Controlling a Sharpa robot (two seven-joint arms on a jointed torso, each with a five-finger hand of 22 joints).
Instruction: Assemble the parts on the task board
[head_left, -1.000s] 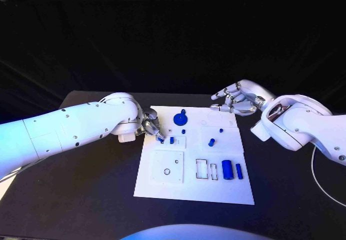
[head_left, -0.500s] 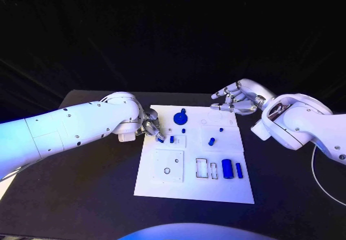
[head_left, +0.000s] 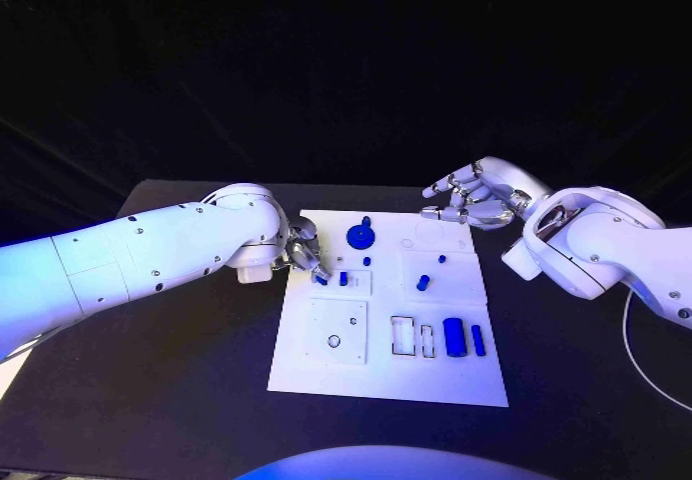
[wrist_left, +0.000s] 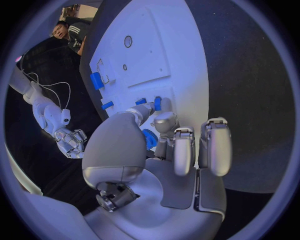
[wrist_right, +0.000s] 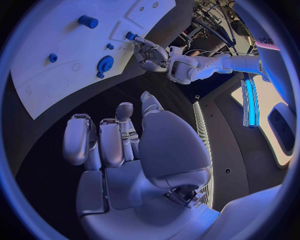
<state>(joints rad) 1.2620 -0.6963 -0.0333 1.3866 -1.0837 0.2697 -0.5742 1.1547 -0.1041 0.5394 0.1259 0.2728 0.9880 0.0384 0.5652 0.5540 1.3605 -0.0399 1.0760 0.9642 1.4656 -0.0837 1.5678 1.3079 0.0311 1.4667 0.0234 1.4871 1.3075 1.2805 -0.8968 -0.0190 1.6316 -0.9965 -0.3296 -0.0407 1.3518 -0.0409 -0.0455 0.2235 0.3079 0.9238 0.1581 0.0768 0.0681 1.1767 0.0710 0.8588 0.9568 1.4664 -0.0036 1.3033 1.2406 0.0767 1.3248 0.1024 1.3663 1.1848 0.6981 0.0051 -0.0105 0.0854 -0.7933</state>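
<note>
Since a second ago almost nothing has shifted: our right hand (head_left: 469, 200) holds still at the far right corner of the white board (head_left: 389, 385), while our left hand (head_left: 303, 255) stays at the board's left edge.

The board lies in the middle of the black table (head_left: 173, 400). At about ten o'clock from the board's centre, our left hand has its fingertips down at a small blue piece (head_left: 320, 280); in the left wrist view the thumb and a finger meet at that piece (wrist_left: 141, 101), but we cannot tell whether they pinch it or only touch it. A second small blue peg (head_left: 343, 279) stands just beside it.

Our right hand hovers at about one o'clock, fingers loosely curled and apart, holding nothing.

On the board, a blue gear (head_left: 361, 237) sits near twelve o'clock, a blue cylinder (head_left: 456, 338) and a thin blue bar (head_left: 477, 341) lie side by side at about four o'clock, and a short blue peg (head_left: 423, 284) rests near the centre.
</note>
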